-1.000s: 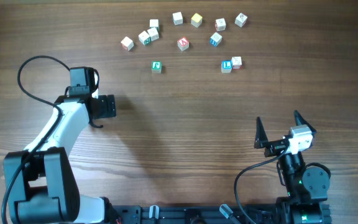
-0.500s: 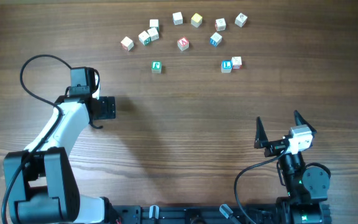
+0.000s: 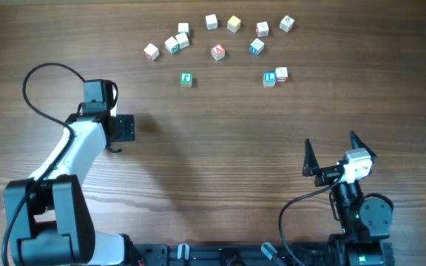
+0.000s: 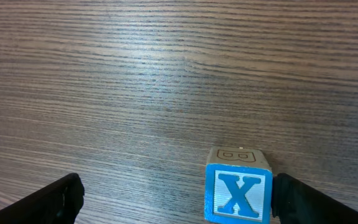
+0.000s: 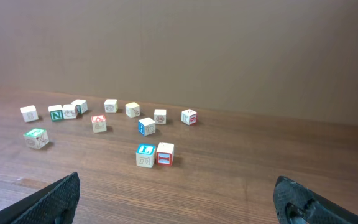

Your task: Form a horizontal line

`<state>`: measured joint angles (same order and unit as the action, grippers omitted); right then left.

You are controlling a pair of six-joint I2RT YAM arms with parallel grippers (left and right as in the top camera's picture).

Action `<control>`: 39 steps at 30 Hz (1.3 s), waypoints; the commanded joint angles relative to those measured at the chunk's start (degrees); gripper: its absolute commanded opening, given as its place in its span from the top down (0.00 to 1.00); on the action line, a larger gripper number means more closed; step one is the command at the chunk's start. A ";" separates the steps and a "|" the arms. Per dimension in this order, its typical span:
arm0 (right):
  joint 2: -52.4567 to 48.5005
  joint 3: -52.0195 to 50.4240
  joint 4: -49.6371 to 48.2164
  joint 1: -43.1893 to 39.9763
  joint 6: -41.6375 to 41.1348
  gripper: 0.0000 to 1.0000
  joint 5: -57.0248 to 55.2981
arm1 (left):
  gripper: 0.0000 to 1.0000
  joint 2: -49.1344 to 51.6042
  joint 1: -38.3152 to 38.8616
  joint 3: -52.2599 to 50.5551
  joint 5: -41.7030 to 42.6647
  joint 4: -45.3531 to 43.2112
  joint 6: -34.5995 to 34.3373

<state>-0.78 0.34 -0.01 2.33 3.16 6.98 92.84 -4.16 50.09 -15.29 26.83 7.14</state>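
Observation:
No touching row of cubes shows in any view, only loose letter cubes. My left gripper point(image 3: 126, 127) is low over the table at the left, jaws wide open point(image 4: 176, 202). A pale cube with a blue X face point(image 4: 238, 190) stands between the fingers, close against the right finger point(image 4: 303, 202); the overhead view hides it. My right gripper point(image 3: 331, 144) is open and empty near the front right point(image 5: 179, 205). A blue L cube point(image 3: 270, 77) touches a red-faced cube point(image 3: 281, 73), also seen in the right wrist view point(image 5: 145, 154).
Several loose letter cubes lie scattered along the far side: a green-faced one point(image 3: 186, 78), a red-faced one point(image 3: 217, 52), a blue-faced one point(image 3: 256, 47), a yellowish one point(image 3: 233, 24). A black cable point(image 3: 39, 74) loops beside my left arm.

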 commanded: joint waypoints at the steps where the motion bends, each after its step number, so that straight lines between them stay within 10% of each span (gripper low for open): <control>1: 0.35 -0.02 -0.31 0.39 0.76 0.00 -0.59 | 0.02 0.72 -0.26 -0.26 -1.29 -0.20 1.66; 32: 0.35 -0.02 -0.31 0.39 0.79 0.00 -0.59 | 0.00 -0.50 0.44 1.20 -6.25 -4.09 3.13; 39: 0.35 -0.02 -0.31 0.39 0.76 0.00 -0.59 | 0.00 -1.99 4.37 10.12 6.84 -12.09 1.99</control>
<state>-0.78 0.34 -0.01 2.33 3.14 6.98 92.77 -2.20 54.48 -18.20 18.02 9.41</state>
